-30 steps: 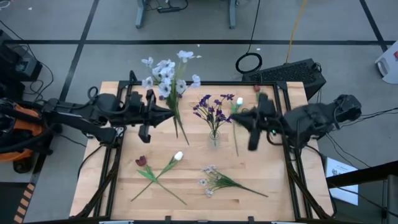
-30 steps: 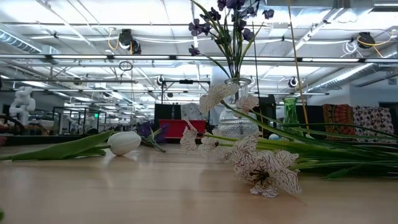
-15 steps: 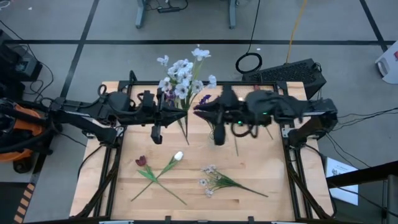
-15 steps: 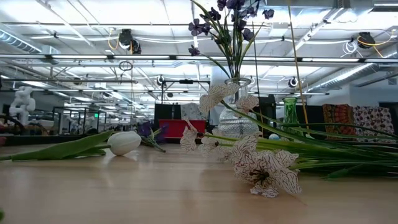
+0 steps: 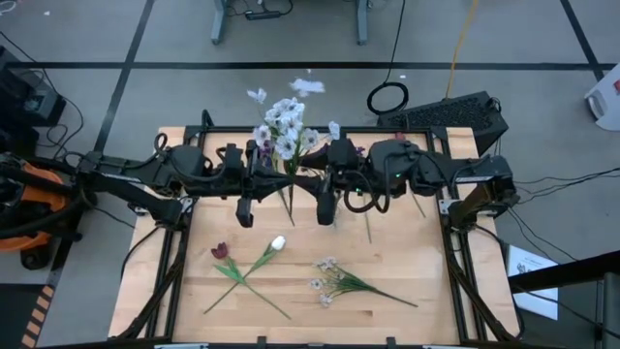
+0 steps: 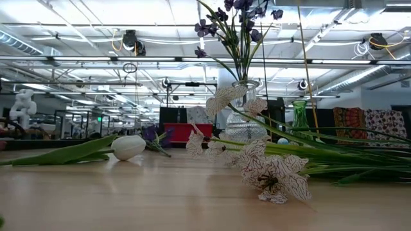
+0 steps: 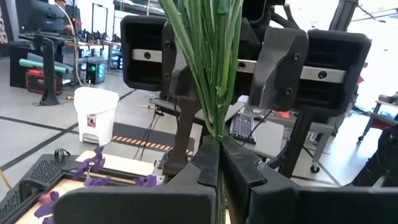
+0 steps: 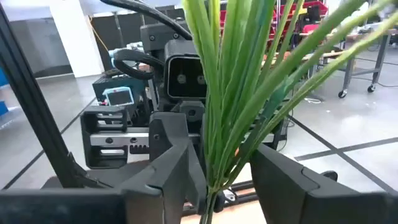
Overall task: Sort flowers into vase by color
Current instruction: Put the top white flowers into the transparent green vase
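Observation:
My left gripper [image 5: 274,180] is shut on a bunch of pale white-blue flowers [image 5: 286,121], held up over the middle of the table's far part. My right gripper [image 5: 312,180] is open. Its two fingers stand on either side of the same bunch's green stems [image 8: 217,124]; I cannot tell if they touch. The glass vase [image 6: 244,125] with purple flowers [image 6: 234,19] stands behind, mostly hidden under the right arm in the high view. A dark red tulip [image 5: 220,250], a white tulip [image 5: 278,243] and a pale sprig [image 5: 334,281] lie on the near part of the table. My left gripper pinches the bunch's green stems [image 7: 216,127] between its two fingers, several stems together. The fingers come level from the table's left and lie across the stems. The blossoms stand above the fingers and the stem ends [image 5: 290,215] reach below them.
A loose green stem [image 5: 367,225] lies on the table right of the vase, and another [image 5: 418,206] lies farther right. A green glass vessel [image 6: 300,115] shows behind the flowers in the low view. The table's near edge has bare wood [image 5: 291,325].
My right gripper has swung toward the table's left, over the vase, up to the bunch, and its open fingers now flank the stems. My left gripper has carried the bunch a little toward the table's right, still shut on it.

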You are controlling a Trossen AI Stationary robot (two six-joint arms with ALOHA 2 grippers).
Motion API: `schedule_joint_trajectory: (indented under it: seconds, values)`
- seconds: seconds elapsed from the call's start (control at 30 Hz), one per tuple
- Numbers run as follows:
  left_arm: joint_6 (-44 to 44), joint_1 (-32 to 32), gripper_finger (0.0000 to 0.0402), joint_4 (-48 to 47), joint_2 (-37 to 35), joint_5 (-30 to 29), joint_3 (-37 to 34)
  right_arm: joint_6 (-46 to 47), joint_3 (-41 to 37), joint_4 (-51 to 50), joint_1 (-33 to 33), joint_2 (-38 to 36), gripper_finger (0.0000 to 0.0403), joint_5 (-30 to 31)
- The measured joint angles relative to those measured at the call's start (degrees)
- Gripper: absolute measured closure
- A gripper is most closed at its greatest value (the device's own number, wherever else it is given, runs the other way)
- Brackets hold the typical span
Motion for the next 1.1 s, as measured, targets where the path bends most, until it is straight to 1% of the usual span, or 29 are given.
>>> schedule_joint_trajectory:
  seconds: [0.27, 0.37, 0.47, 0.6, 0.63, 0.77, 1.0, 1.1]
  values:
    - [0.0, 0.0, 0.0392, -0.5, 0.1, -0.1, 0.0, 0.0, 0.0, 0.4, -0.5, 2.1, 0.0274, 0.0]
    - [0.1, 0.3, 0.0392, 0.0, 0.4, -0.1, 0.0, 0.0, 0.0, 0.5, -0.8, 2.5, 0.0290, 0.0]
    - [0.0, 0.4, 0.0392, -0.8, 0.3, -0.4, 0.0, -1.2, 0.0, 0.8, -0.9, 2.8, 0.0321, 0.0]
    - [0.1, 0.3, 0.0392, -1.3, 0.3, -0.3, 0.0, -2.7, 0.0, 0.7, -0.8, 2.8, 0.0380, -0.1]
    - [0.1, 0.3, 0.0392, -1.4, 0.3, -0.3, 0.0, -3.1, 0.0, 0.7, -0.8, 2.8, 0.0389, -0.1]
    - [0.1, 0.4, 0.0380, -1.2, 0.3, -0.4, 0.0, -3.2, 0.0, 0.5, -1.2, 2.6, 0.0390, -0.1]
    - [0.4, 0.4, 0.0318, -1.7, 0.3, -0.5, 0.0, -3.0, 0.0, -1.3, -2.0, 1.6, 0.0398, 0.0]
    - [1.8, 0.4, 0.0303, -2.4, -0.4, -0.6, 0.0, -2.8, -0.2, -3.5, -2.4, -0.5, 0.0398, 0.7]
